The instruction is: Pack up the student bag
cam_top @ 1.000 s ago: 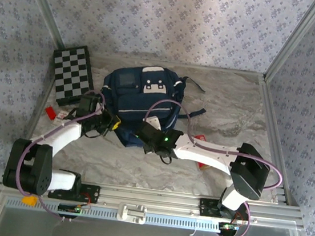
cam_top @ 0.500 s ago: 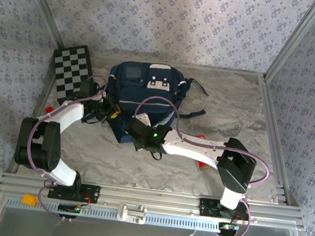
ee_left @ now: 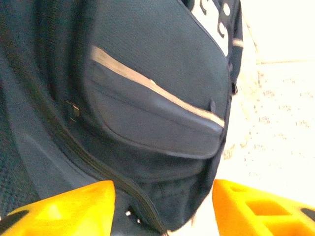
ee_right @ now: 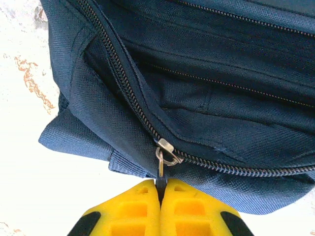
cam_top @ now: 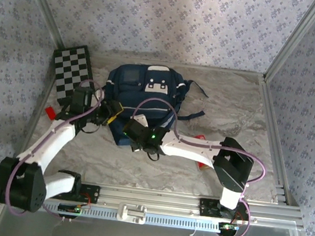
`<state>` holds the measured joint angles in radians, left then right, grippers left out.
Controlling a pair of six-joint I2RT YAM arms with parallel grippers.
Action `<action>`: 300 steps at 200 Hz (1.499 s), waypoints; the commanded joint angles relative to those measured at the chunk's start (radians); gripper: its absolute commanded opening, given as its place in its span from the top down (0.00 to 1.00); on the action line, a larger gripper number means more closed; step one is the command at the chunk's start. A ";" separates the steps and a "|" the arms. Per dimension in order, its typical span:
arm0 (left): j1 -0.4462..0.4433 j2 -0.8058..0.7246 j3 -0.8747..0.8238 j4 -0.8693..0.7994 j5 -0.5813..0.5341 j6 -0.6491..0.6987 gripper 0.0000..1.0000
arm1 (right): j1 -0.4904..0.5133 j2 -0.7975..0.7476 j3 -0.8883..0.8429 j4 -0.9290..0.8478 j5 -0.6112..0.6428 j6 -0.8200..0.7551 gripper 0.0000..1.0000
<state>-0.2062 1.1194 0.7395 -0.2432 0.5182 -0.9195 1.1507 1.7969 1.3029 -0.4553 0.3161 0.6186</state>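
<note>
I'm looking at a grey marbled desk (cam_top: 233, 110) inside blue-patterned walls (cam_top: 175, 16). Over the last second my left arm's elbow has dropped to the near-left corner. The student bag (cam_top: 144, 96) lies far-centre. My left claw (ee_left: 162, 199) is spread at its left side, and my right claw (ee_right: 161, 199) pinches its zipper pull (ee_right: 162, 157) at the near edge.

Top view is coming through sharp and evenly lit, with soft diffuse light. The white robot arms (cam_top: 194, 148) are dropping only faint shadows on the grey marbled tabletop (cam_top: 234, 104) around the large navy blue fabric backpack (cam_top: 131, 94).

Left wrist view is running soft. The backpack is underexposing and the tabletop right of it is blowing out white. The yellow plastic fingers (ee_left: 64, 209) of the left gripper (ee_left: 163, 209) are blurring below it.

Right wrist view is focusing crisply on the small metal zipper pull (ee_right: 165, 155). The tabletop left of the backpack is clipping white, and the right gripper (ee_right: 160, 209) is looking slightly soft.
</note>
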 commanded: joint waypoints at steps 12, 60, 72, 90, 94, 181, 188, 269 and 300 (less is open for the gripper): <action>-0.120 -0.081 -0.022 0.006 -0.128 -0.149 0.41 | 0.018 -0.020 -0.016 0.028 -0.022 0.039 1.00; -0.198 -0.148 -0.175 0.114 -0.256 -0.384 0.40 | 0.023 -0.047 -0.058 0.084 -0.003 0.044 1.00; -0.214 -0.145 -0.185 0.116 -0.276 -0.400 0.40 | 0.023 -0.044 -0.062 0.089 -0.001 0.047 1.00; -0.216 -0.111 -0.187 0.127 -0.262 -0.423 0.39 | 0.025 -0.038 -0.057 0.101 -0.015 0.035 1.00; -0.217 -0.103 -0.185 0.135 -0.263 -0.423 0.39 | 0.026 -0.039 -0.055 0.101 -0.015 0.033 1.00; -0.263 0.159 -0.096 0.234 -0.265 -0.438 0.62 | 0.024 -0.007 -0.040 0.098 -0.004 0.035 1.00; -0.261 0.167 -0.094 0.229 -0.265 -0.429 0.67 | 0.024 -0.006 -0.038 0.091 0.000 0.036 1.00; -0.079 0.064 -0.049 0.062 -0.226 -0.236 1.00 | 0.024 -0.131 -0.129 -0.047 0.107 0.056 1.00; 0.034 0.011 -0.041 0.011 -0.168 -0.187 1.00 | 0.003 -0.208 -0.220 -0.114 0.116 0.074 1.00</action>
<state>-0.2703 1.1793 0.6540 -0.1974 0.3992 -1.1820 1.1610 1.6577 1.1488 -0.3996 0.3965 0.6518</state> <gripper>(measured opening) 0.044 0.051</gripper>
